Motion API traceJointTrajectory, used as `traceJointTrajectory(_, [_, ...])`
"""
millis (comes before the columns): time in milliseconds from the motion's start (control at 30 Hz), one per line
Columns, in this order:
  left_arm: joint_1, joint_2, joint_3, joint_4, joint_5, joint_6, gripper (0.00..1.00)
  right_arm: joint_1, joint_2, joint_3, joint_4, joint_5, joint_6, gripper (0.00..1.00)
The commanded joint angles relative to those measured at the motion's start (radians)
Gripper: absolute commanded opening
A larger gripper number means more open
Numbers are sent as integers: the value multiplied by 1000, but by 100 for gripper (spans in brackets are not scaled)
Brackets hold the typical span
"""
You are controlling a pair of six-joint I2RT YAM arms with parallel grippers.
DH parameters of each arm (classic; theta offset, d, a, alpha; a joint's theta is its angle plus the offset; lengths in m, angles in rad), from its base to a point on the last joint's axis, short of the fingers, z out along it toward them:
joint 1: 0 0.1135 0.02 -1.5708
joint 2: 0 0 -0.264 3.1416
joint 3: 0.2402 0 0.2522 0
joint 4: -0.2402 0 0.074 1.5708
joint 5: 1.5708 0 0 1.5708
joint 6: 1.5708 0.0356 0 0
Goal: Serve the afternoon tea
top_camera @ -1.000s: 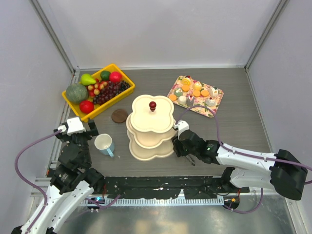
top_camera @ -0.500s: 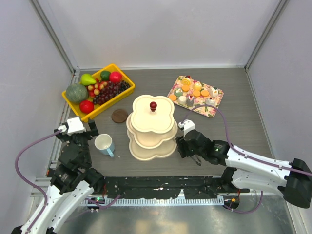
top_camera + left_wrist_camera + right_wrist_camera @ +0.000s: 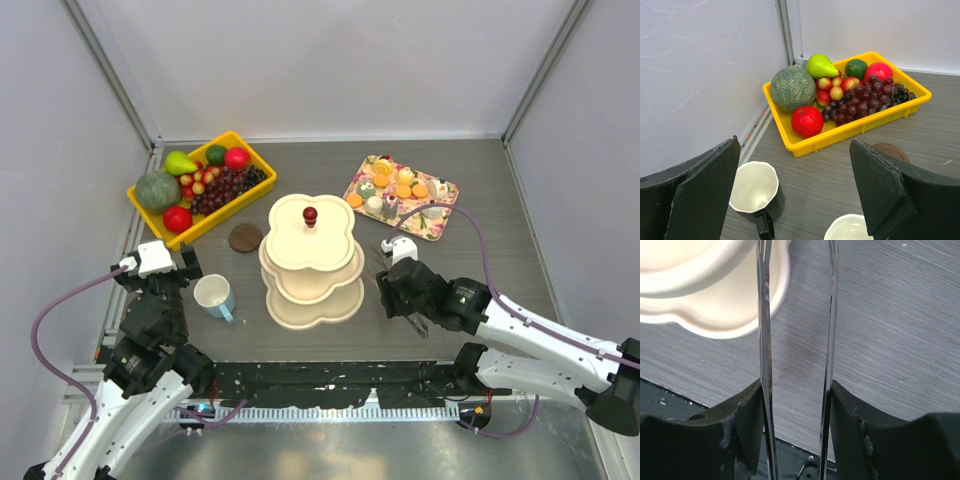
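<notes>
Left jaws wide apart; right jaws clasping metal tongs (image 3: 763,355) beside the cream stand (image 3: 715,305)

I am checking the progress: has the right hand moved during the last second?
Yes. In the top view, the right hand, gripping thin metal tongs, has moved to the right, away from the cream three-tier clover-shaped stand.

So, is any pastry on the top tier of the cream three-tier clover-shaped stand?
No, the stand bears only its red knob on top.
</notes>
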Motion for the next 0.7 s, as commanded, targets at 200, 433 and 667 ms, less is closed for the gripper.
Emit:
traceJointTrajectory(200, [5,-7,0,52,-1,-10,99,-323,62,159,-63,-20,-154,54])
traceJointTrajectory(433, [6,-16,2,47,2,-13,99,-509,128,227,-6,-78,-238,54])
traceJointTrajectory(667, [6,-30,3,42,7,-21,99,-546,275,306,97,-153,-241,55])
